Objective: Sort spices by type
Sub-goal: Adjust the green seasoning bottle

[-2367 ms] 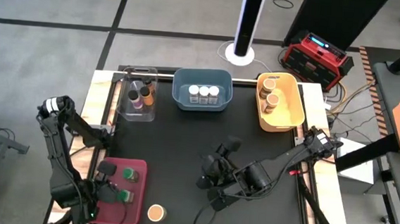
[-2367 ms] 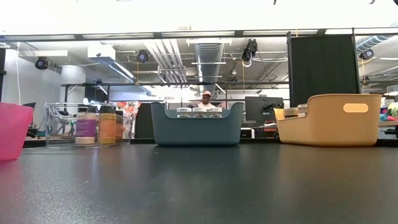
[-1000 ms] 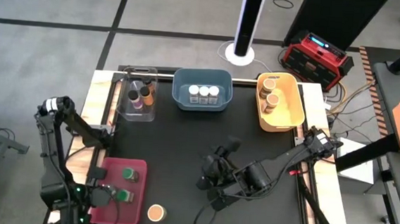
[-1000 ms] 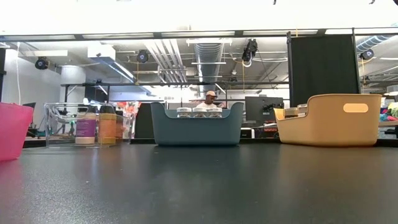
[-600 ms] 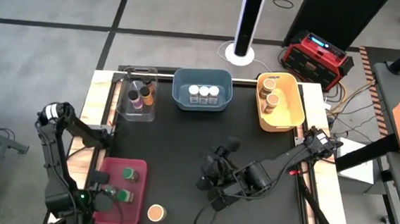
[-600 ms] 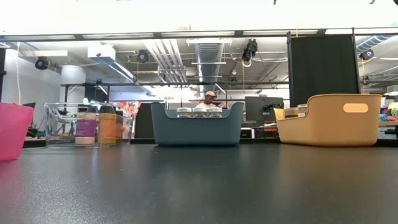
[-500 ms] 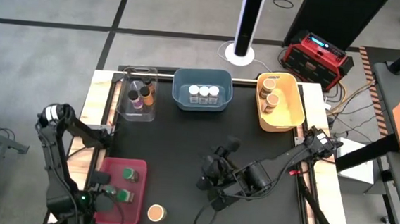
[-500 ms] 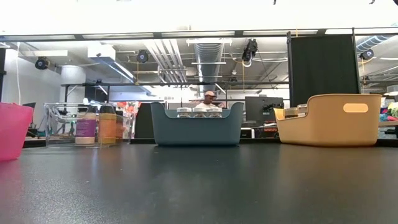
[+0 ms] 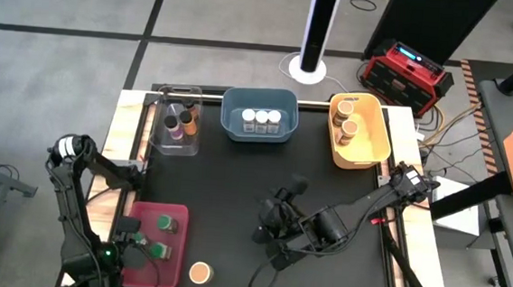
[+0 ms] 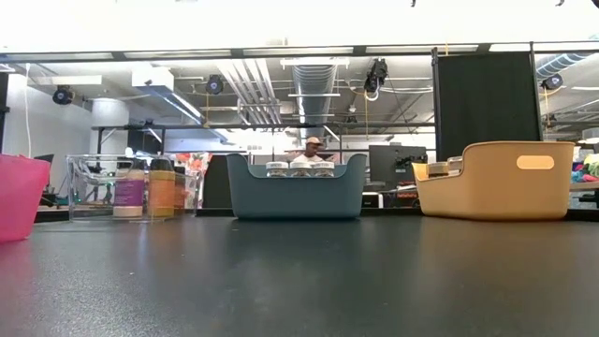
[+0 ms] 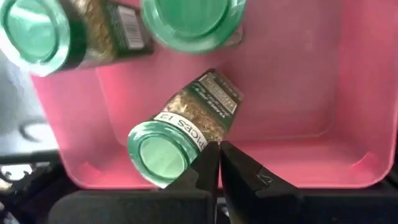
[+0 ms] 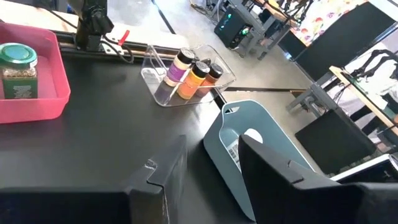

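Note:
Three green-lidded spice jars sit in the red bin [image 9: 173,273] at the table's near left. Two [image 11: 34,31] [image 11: 189,22] show their lids; the third [image 11: 180,134] shows its lid too, standing upright on the bin's floor. My left gripper [image 11: 217,155] points down into the bin, shut, its tips right beside the third jar. A tan-lidded jar [image 9: 199,272] stands on the table just right of the bin. My right gripper [image 12: 211,168] hovers open above the table's middle [image 9: 271,224], with nothing between its fingers. My left gripper's shut fingertips [image 11: 210,152] stand against the side of the third green-lidded jar [image 11: 205,127], coming from above. I cannot tell whether they touch it. The jar stands upright on the red bin's floor.
Along the far edge stand a clear bin [image 9: 177,120] with dark-lidded jars, a blue bin [image 9: 257,130] with three white-lidded jars, and a yellow bin [image 9: 369,147] with tan-lidded jars. Bare black tabletop lies between them and the arms.
My left gripper has sunk a little deeper toward the red bin, staying shut. The right arm has kept still.

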### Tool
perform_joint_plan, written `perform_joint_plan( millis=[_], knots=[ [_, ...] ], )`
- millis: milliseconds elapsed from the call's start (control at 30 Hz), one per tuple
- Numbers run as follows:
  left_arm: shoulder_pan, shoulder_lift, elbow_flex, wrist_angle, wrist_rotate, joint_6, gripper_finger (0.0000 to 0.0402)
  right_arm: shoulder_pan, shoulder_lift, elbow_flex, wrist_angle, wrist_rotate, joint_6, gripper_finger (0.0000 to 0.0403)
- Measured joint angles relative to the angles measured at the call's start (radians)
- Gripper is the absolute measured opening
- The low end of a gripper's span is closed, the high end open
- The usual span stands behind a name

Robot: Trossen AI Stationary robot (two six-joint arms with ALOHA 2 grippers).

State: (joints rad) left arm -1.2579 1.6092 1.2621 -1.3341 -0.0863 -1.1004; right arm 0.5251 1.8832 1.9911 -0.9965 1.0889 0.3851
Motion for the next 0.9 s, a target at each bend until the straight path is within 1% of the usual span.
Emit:
perform_joint_plan(
  millis=[167, 333, 567, 900],
  knots=[
    [-0.002, -0.008, 0.0, 0.007, 0.031, -0.011, 0.0, 0.0, 0.0, 0.0, 0.003, -0.026, -0.001, 0.0141],
    [-0.002, -0.008, 0.0, 0.031, 0.072, -0.013, 0.0, 0.0, 0.0, 0.0, 0.004, -0.026, -0.003, 0.0133],
    [-0.002, -0.011, 0.025, 0.014, 0.071, -0.026, 0.0, 0.0, 0.0, 0.0, 0.004, -0.026, -0.003, 0.0125],
    [-0.002, -0.011, 0.026, -0.002, 0.081, -0.092, 0.0, 0.0, 0.0, 0.0, 0.007, -0.026, -0.003, 0.0139]
  ],
)
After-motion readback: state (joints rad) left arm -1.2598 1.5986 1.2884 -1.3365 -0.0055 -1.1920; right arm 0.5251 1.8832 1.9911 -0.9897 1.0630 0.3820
